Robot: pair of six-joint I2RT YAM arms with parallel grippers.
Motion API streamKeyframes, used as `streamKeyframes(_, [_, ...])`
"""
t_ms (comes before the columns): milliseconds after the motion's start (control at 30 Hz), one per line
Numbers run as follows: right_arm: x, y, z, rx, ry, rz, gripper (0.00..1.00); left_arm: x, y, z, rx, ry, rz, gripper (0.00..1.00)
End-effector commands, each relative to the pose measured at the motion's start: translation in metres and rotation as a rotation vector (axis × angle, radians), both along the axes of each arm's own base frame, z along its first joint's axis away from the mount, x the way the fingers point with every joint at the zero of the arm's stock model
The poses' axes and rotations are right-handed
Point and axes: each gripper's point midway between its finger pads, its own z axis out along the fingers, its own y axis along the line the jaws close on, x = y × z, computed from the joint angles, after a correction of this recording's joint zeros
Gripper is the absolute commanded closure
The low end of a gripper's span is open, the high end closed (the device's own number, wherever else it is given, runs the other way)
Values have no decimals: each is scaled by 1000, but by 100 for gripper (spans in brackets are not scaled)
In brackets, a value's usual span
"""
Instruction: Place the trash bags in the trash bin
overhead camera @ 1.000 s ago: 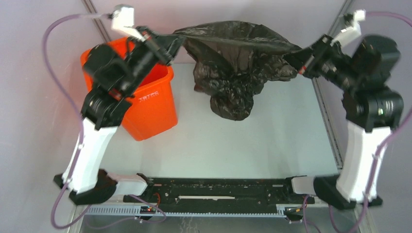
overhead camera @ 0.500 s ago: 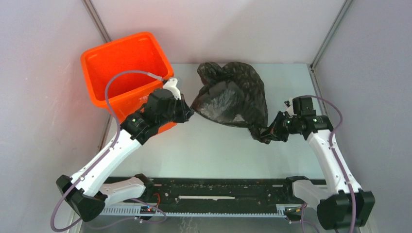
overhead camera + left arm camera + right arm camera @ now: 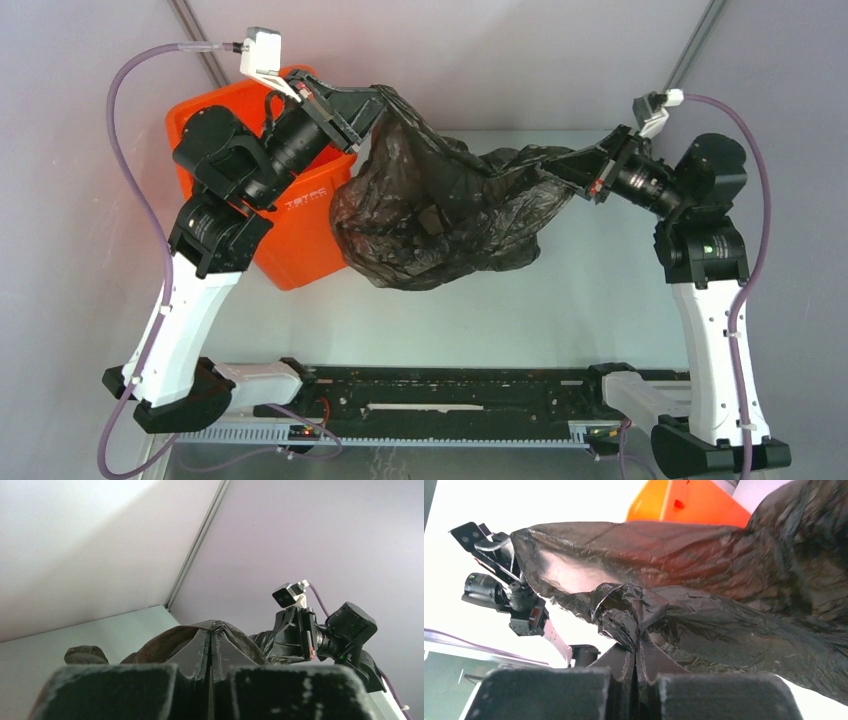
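Hanging beside one bin (image 3: 300,245): one bag (image 3: 440,215)

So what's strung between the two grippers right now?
Only the thin, glossy black plastic trash bag, sagging between the left gripper and right gripper, both shut on it. The top external view shows it best.
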Motion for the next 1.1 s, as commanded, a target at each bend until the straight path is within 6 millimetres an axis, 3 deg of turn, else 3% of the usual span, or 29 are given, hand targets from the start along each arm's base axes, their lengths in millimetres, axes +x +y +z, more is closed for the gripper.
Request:
streamKeyframes(0, [-4, -17, 6, 54, 34, -32, 100, 10, 1, -20, 44, 41, 35, 86])
streamKeyframes(100, [-3, -30, -5, 51, 75, -70, 100, 8, 17, -29, 76, 45, 102, 49])
streamKeyframes(167, [-2, -39, -13, 40, 103, -109, 100, 9, 40, -36, 100, 52, 206, 24])
streamKeyframes(233, [0, -47, -20, 37, 139, -145, 100, 8, 62, -46, 135, 74, 295, 9])
streamKeyframes(333, [6, -54, -25, 51, 181, -175, 100, -2, 85, -73, 215, 146, 357, 0])
streamKeyframes(567, [36, -71, -26, 90, 221, -254, 100, -60, 100, -148, 277, 280, 242, 0])
streamKeyframes(667, [48, -72, -20, 95, 221, -239, 100, -89, 77, -179, 221, 282, 46, 0])
streamKeyframes(733, [55, -74, -16, 80, 213, -245, 100, -103, 49, -222, 215, 342, -129, 0])
streamKeyframes(800, [61, -74, -11, 64, 202, -242, 100, -112, 31, -243, 212, 362, -225, 0])
streamKeyframes(867, [67, -73, -7, 57, 195, -234, 100, -122, 15, -244, 243, 308, -299, 0])
streamKeyframes(967, [77, -73, -8, 49, 198, -236, 100, -140, -14, -230, 287, 179, -412, 0])
streamKeyframes(1067, [86, -71, -8, 48, 201, -238, 100, -151, -54, -232, 331, 123, -532, 0])
